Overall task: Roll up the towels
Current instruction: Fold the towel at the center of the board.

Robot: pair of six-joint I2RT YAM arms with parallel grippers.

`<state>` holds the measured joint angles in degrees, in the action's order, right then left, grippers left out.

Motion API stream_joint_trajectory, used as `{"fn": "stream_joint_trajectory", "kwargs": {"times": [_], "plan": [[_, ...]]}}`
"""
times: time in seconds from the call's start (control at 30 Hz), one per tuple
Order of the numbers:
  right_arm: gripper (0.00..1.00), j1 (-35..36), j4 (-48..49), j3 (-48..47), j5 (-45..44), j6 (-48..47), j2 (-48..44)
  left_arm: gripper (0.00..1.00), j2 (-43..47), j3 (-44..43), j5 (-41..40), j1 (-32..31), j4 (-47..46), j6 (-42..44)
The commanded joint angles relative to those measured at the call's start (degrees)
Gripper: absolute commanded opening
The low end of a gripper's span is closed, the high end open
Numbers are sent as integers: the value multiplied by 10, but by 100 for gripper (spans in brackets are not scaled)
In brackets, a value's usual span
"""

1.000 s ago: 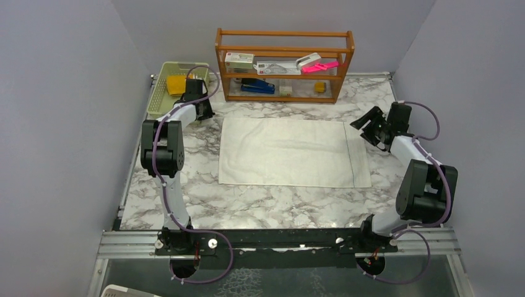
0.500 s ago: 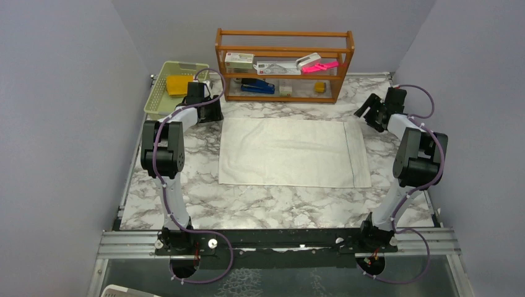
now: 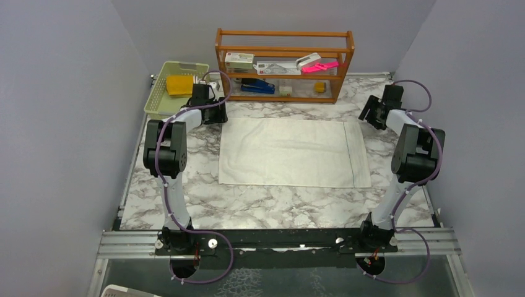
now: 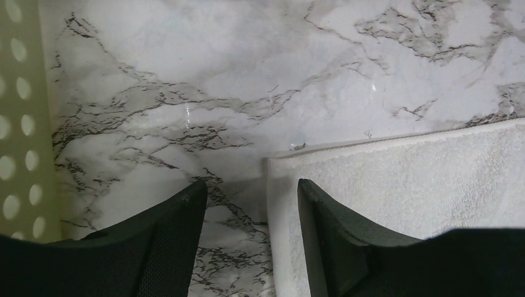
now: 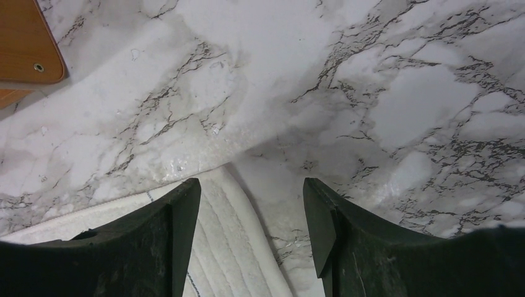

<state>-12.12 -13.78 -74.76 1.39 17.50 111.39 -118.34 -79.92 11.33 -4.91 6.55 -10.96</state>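
The cream-white towel [image 3: 291, 151] lies flat in the middle of the marble table. Its far-left corner [image 4: 278, 170] sits between the fingers of my left gripper [image 3: 215, 115], which hangs open above it with one fingertip [image 4: 189, 201] over bare marble and the other over cloth. My right gripper [image 3: 371, 115] is open over the towel's stitched far-right corner [image 5: 226, 204], holding nothing. The mustard-yellow towel [image 3: 179, 85] lies in the green basket [image 3: 160, 99].
A wooden shelf rack [image 3: 283, 65] with small items stands at the back; its foot [image 5: 25, 43] shows in the right wrist view. The basket wall [image 4: 21, 124] is just left of my left gripper. Grey walls close in both sides.
My left gripper opened and moved slightly to the white towel's far-left corner. My right arm turned and lowered a little near the towel's far-right corner.
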Motion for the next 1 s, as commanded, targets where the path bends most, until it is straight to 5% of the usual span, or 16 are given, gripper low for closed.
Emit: {"fn": "stream_joint_trajectory", "kwargs": {"times": [0.0,0.37,0.6,0.97], "plan": [[62,6,-12,-10,-21,-20,10,59,-15,2,-5,-19,1,18],[62,7,-13,-13,-11,-16,0,49,-38,7,-125,-55,39,45],[62,8,-11,-8,-24,-23,5,0,-58,-7,-134,-56,50,47],[62,28,-20,-34,-55,-36,37,0,-36,-19,-127,-56,61,53]]}}
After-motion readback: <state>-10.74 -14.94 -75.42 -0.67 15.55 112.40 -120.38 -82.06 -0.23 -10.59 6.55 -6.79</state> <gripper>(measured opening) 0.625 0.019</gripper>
